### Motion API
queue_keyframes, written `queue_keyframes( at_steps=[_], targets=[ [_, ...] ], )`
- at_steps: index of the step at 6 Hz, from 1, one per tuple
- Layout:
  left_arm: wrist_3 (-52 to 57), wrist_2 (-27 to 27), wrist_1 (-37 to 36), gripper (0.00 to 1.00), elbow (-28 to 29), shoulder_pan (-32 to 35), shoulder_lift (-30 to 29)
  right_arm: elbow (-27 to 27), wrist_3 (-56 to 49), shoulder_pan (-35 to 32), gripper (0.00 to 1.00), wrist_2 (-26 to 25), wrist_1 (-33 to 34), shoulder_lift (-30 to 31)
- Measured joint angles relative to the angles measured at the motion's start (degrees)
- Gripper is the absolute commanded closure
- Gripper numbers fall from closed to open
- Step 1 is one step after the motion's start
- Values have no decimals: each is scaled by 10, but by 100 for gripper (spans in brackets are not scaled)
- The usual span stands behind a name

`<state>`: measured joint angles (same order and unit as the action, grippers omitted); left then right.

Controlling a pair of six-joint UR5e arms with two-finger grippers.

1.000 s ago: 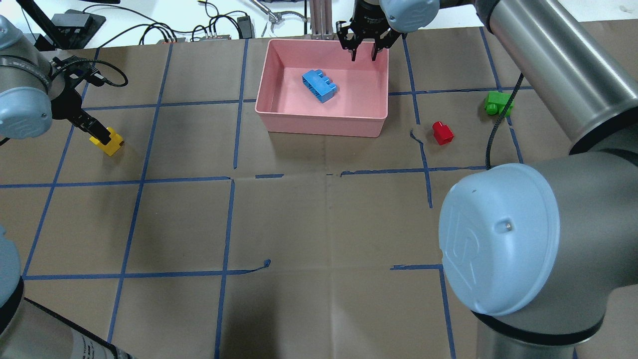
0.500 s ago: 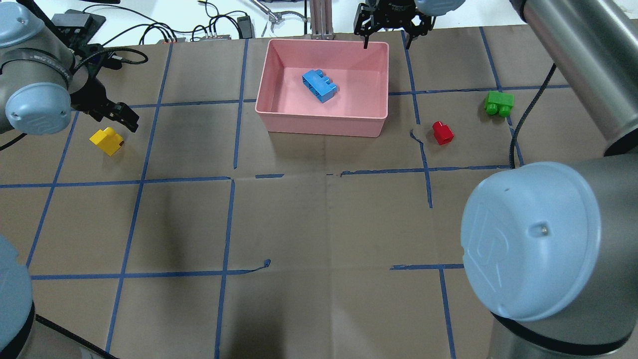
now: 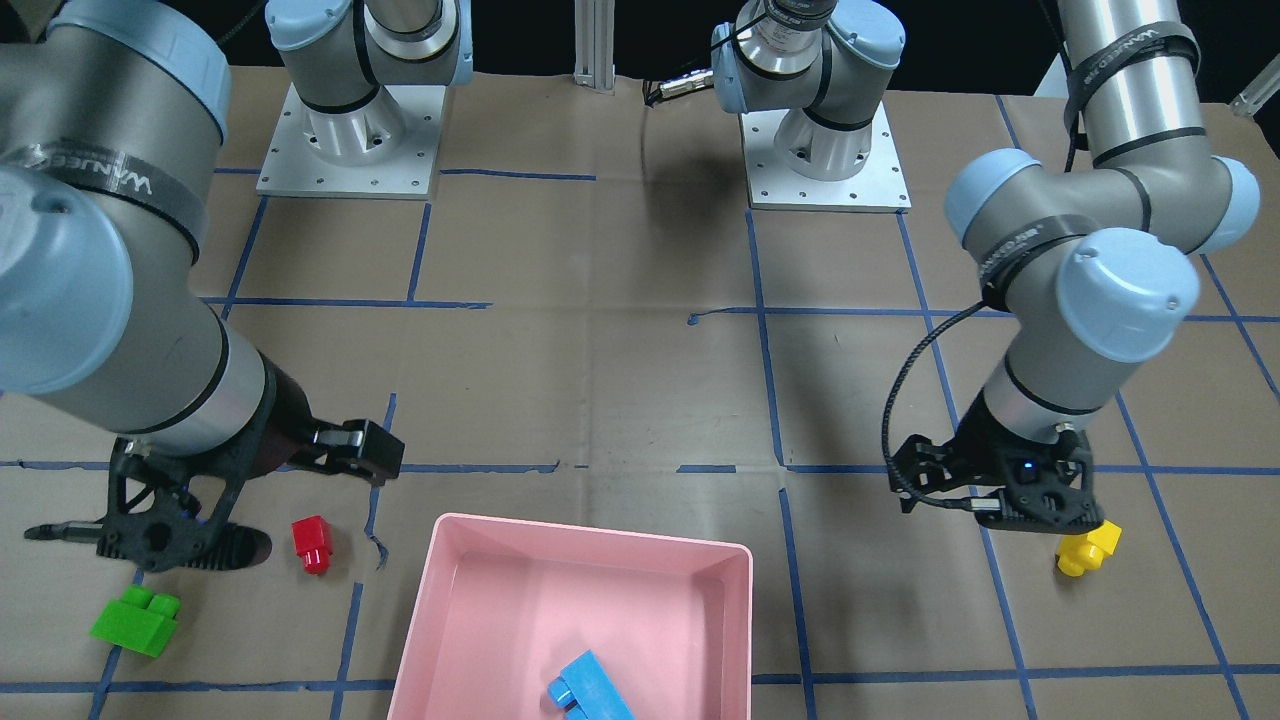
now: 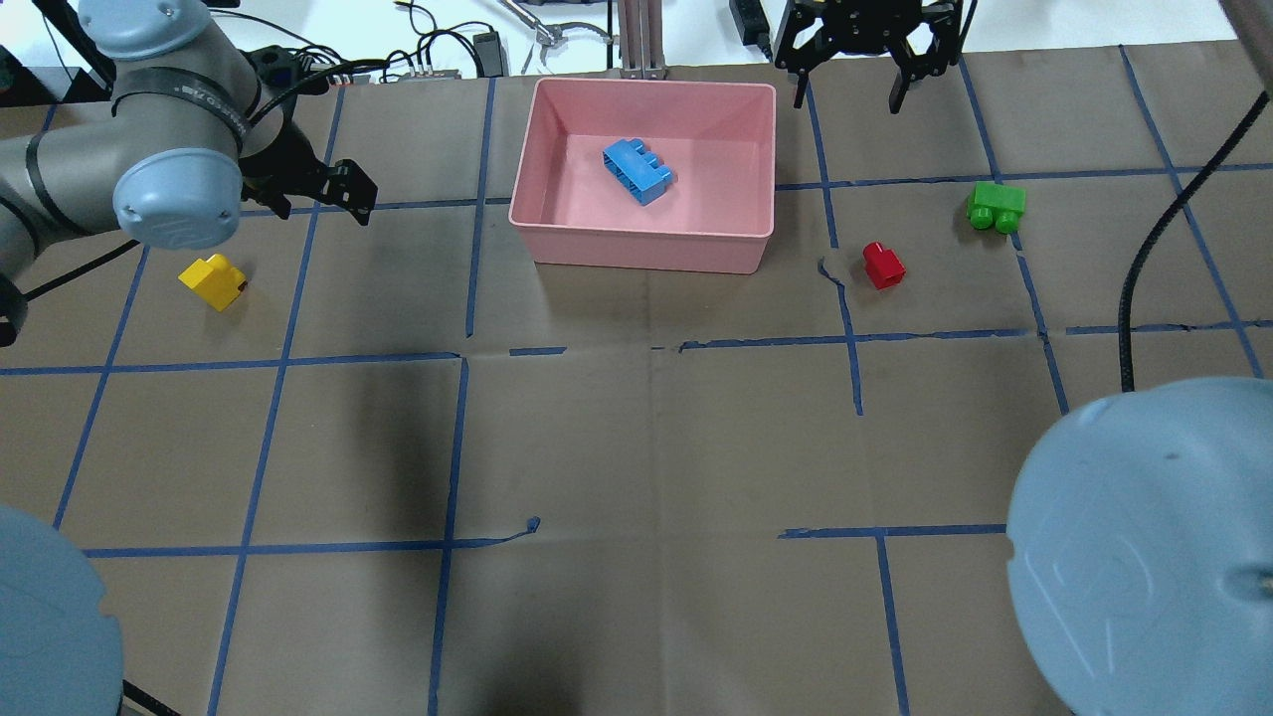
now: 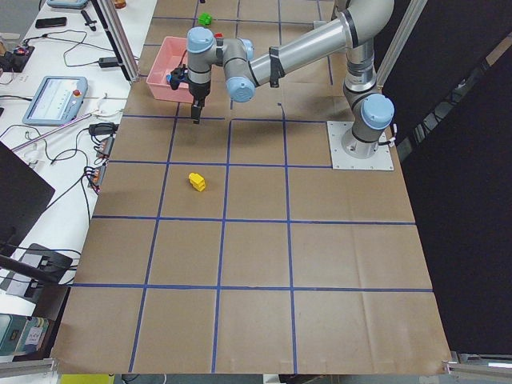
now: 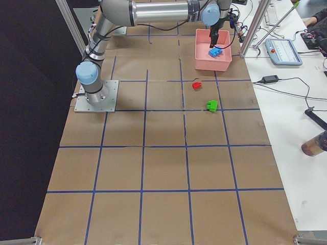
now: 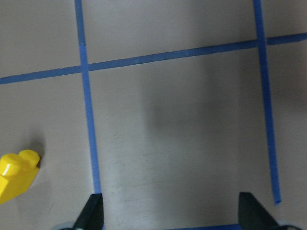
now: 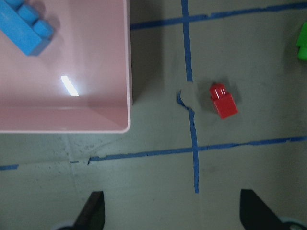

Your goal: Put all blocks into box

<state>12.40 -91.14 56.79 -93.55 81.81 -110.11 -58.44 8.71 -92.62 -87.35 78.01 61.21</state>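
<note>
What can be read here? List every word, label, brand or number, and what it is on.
"WANNED" (as best it reads): right arm strap, white on black.
"WANNED": left arm strap, same lettering.
Text on the pendant screen: too small to read.
No other text is legible.

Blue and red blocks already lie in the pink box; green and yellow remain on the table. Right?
No. Only the blue block lies in the pink box; the overhead view shows the red block on the table beside it. The rest holds.
</note>
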Motion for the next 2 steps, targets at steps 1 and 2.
queue_keyframes(
  at_steps=[1,2],
  targets=[
    [-43,1,-3,1,6,19,-4,-15,1,0,1,0,-38,6],
    [-67,1,-3,0,16,39,-4,-32,3,1,1,-1,-51,13]
  ],
)
